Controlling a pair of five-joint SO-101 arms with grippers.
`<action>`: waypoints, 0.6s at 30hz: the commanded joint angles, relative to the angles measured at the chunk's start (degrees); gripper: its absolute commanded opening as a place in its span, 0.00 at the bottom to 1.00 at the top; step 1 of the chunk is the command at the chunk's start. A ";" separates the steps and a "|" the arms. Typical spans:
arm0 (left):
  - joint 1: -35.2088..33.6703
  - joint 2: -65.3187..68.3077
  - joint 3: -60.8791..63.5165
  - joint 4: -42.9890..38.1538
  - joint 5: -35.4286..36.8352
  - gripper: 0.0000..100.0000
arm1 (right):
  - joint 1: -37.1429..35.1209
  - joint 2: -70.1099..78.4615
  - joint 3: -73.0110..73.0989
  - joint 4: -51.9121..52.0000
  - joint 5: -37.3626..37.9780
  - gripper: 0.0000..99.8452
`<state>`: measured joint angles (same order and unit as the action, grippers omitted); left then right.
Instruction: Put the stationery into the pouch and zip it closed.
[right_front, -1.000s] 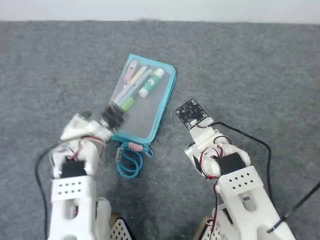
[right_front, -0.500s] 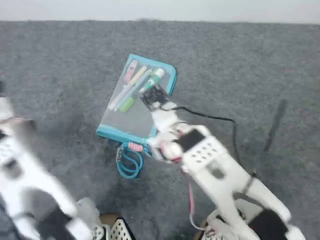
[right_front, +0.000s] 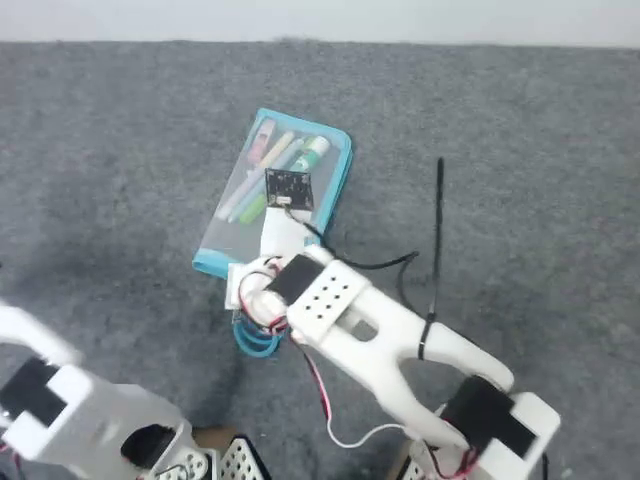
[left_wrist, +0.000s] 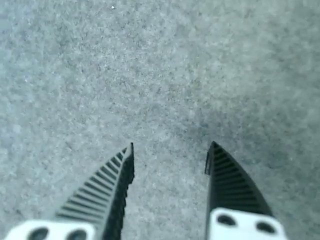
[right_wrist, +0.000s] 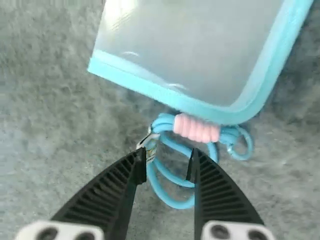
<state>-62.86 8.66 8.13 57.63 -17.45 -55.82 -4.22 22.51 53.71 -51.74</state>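
Pens (right_front: 286, 152) are in the pouch (right_front: 232, 238). The right gripper (right_wrist: 167, 154) is half open, holding nothing, its 2 tips around the blue loop (right_wrist: 172, 202). The left gripper (left_wrist: 171, 145) gapes wide, holding nothing. Next, I think: pinch the loop, pull the zip.

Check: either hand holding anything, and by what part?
Nothing held: right hand open astride the blue cord loop; left hand open over carpet.

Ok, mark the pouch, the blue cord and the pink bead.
pouch (right_wrist: 200, 45): right wrist view, on its clear face.
blue cord (right_wrist: 160, 120): right wrist view, on its bend beside the bead.
pink bead (right_wrist: 196, 128): right wrist view, on its middle.
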 joint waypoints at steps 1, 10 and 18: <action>1.41 -0.53 -3.82 -2.37 -0.62 0.22 | -1.27 2.59 -3.87 0.31 -4.31 0.14; 1.93 -0.53 -3.82 -2.29 -0.53 0.22 | 6.11 6.29 -4.04 -3.82 -7.12 0.15; 1.85 -0.62 -3.82 -2.29 -0.53 0.22 | 6.11 9.45 -4.48 -5.93 -7.12 0.15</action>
<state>-61.54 8.66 8.04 56.92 -17.45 -50.46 4.40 20.92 48.97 -58.07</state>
